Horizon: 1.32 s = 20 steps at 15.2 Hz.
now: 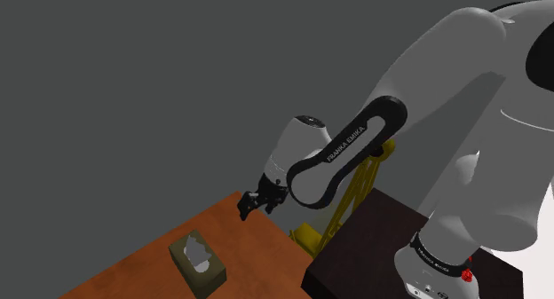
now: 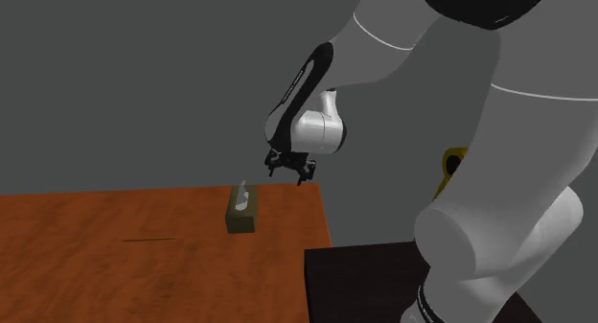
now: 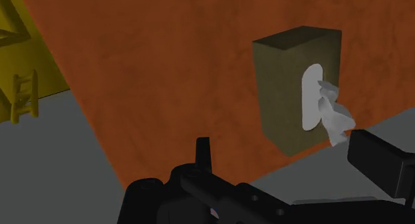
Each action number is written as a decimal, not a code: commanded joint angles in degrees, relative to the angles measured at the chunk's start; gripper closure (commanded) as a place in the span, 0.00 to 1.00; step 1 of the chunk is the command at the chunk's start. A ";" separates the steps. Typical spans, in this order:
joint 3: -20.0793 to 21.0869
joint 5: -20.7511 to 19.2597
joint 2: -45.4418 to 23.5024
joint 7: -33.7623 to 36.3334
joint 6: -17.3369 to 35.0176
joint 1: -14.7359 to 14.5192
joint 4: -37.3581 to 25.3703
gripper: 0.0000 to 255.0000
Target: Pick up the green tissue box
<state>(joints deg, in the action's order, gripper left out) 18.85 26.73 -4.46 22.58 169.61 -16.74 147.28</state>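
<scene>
An olive-green tissue box lies on the brown wooden table, a white tissue sticking out of its top slot. In the second exterior view the tissue box sits near the table's right end. My black gripper hovers above the table's far corner, off to the side of the box and higher than it. It also hangs up and right of the box as the gripper in the second exterior view. In the wrist view the gripper is open, its fingers wide apart with nothing between them and the box ahead.
A yellow ladder-like frame stands beyond the table's edge, between the table and my dark stand. The same yellow frame lies just past the table's edge. Grey floor surrounds the table.
</scene>
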 commanded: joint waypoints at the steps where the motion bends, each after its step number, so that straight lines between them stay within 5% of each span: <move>1: 0.02 -1.15 -4.96 1.65 4.08 -1.14 -3.02 0.00; 8: -4.73 -4.38 -19.98 6.38 13.30 -9.09 -15.55 0.00; 15: -9.58 -4.69 -33.48 8.98 17.27 -16.61 -31.64 0.00; 20: -8.58 -5.10 -36.72 8.56 19.23 -15.76 -33.02 0.00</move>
<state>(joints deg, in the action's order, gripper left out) 10.10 21.69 -40.43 31.18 188.32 -32.56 114.55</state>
